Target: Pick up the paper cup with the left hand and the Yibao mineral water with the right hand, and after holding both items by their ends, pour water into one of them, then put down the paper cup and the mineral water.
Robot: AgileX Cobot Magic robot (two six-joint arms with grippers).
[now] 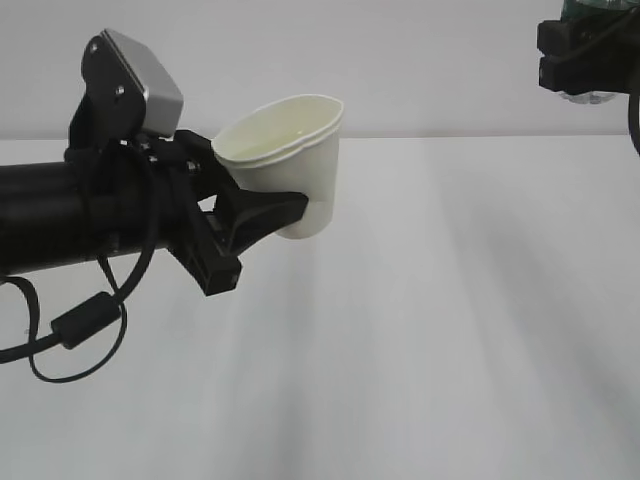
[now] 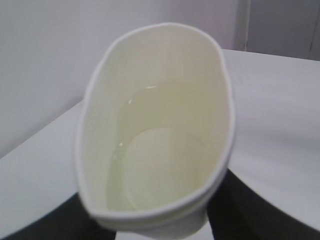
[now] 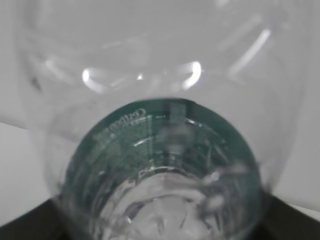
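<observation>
The white paper cup (image 1: 290,160) hangs above the table, leaning to the left, squeezed oval in my left gripper (image 1: 262,212), which is shut on its lower half. In the left wrist view the paper cup (image 2: 160,145) shows a little clear water pooled in its yellowish inside. My right gripper (image 1: 588,55) is at the top right corner, high above the table, shut on the Yibao mineral water (image 1: 590,12), of which only the lower end shows. The right wrist view looks along the clear bottle (image 3: 160,165) with its dark green label; black fingers (image 3: 287,222) flank it.
A white table (image 1: 450,330) spreads beneath both arms, with a plain pale wall (image 1: 400,60) behind. The left arm's black cable (image 1: 85,325) loops down at the left edge. No other objects show on the table.
</observation>
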